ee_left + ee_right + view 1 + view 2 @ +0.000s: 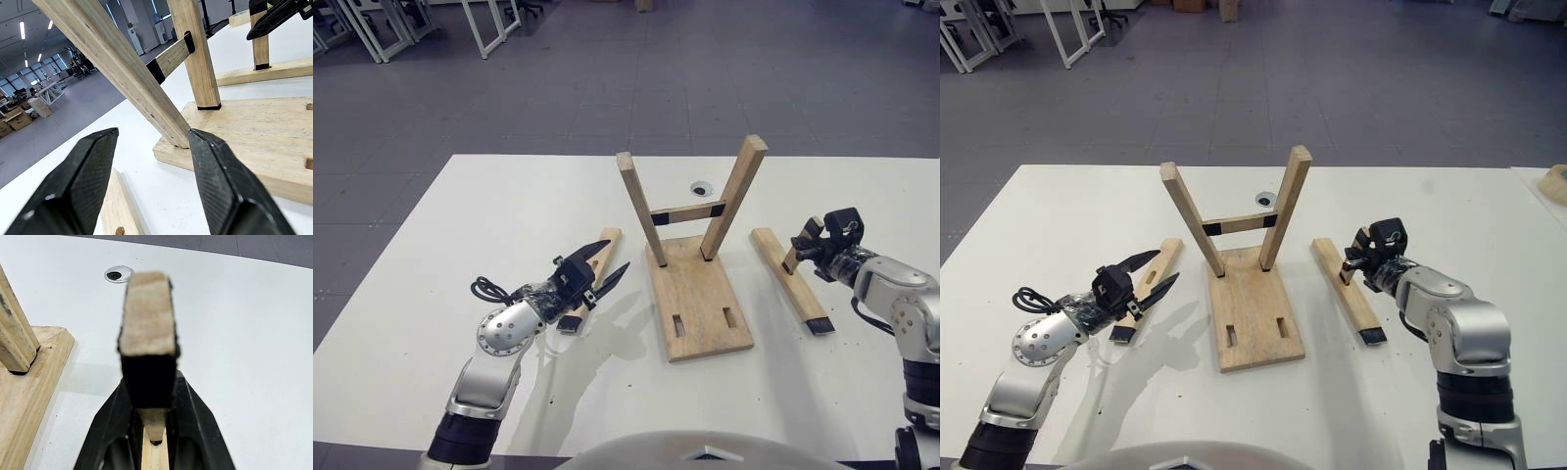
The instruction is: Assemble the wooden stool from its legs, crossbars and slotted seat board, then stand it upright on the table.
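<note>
The left jaws gape wide, released, poised over a loose square-sawn leg (1166,257) lying flat on the white counter (460,225). The right jaws are clenched on a short crossbar (148,328) with black-taped ends, its lower end in another lying leg (1361,313). Between the two jaws lies the pale slotted seat board (700,308), with two socketed legs (641,211) slanting up.

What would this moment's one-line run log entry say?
seat: two legs, crossbar fitted | two slots empty | left jaws: open at loose leg | right jaws: shut on second crossbar
</note>
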Motion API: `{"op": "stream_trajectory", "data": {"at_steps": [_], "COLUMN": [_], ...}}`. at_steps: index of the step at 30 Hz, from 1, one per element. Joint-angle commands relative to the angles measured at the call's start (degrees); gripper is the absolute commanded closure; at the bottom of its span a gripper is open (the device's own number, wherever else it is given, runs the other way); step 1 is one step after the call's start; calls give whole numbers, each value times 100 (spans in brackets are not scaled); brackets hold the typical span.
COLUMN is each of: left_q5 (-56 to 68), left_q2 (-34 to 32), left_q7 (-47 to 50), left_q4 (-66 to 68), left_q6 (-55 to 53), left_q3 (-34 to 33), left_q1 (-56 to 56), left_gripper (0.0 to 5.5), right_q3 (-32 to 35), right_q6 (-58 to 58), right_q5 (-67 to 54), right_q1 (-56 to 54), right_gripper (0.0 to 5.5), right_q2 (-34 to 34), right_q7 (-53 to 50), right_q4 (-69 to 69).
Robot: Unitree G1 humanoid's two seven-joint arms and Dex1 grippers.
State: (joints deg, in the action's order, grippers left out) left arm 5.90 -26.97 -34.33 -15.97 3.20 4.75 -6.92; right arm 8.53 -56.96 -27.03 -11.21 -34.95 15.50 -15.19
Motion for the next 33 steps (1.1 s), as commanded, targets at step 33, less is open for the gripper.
{"op": "stream_trajectory", "data": {"at_steps": [33], "left_q5": [-80], "left_q2": [73], "left_q7": [176], "left_q4": [362], "left_q6": [68], "left_q3": [-69], "left_q1": [-60], "left_gripper": [287], "right_q3": [918], "right_q6": [1205], "right_q5": [144], "right_q1": [-1639], "right_gripper": [335], "right_q2": [1078], "right_q7": [-599], "right_q4": [319]}}
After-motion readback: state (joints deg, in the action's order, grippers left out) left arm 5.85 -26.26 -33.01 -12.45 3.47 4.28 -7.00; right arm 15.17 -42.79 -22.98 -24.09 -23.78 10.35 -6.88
